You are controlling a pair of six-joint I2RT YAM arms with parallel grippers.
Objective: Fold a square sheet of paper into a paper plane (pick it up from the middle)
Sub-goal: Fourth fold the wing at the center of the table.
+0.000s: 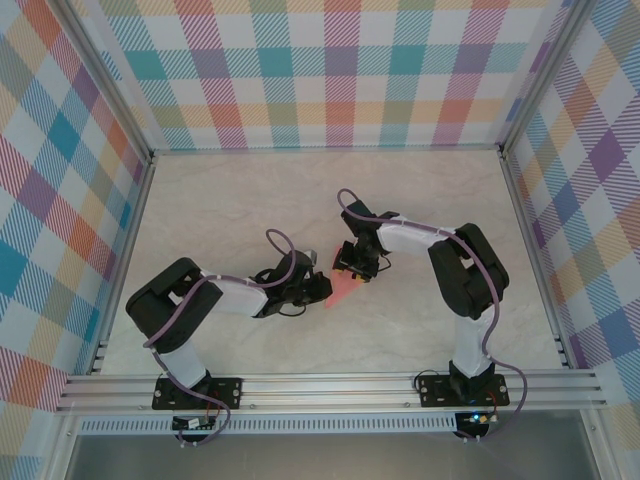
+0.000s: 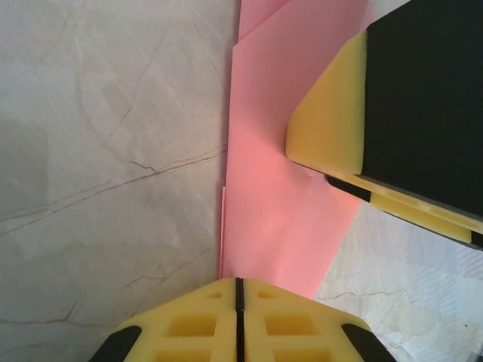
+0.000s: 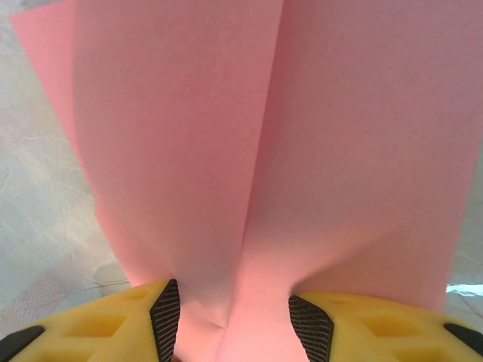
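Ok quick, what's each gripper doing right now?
Left gripper: shut on the folded pink paper.
Right gripper: open, jaws apart around the same paper.

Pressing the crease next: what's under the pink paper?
Marble table shows beside the pink paper; whatever lies beneath is covered. A finger of the right gripper sits on top.

**Tally on the table**

One pink paper sheet, its layers seemingly a single piece. Two grippers flank it: left gripper at nine o'clock, right gripper at twelve. One marble table.
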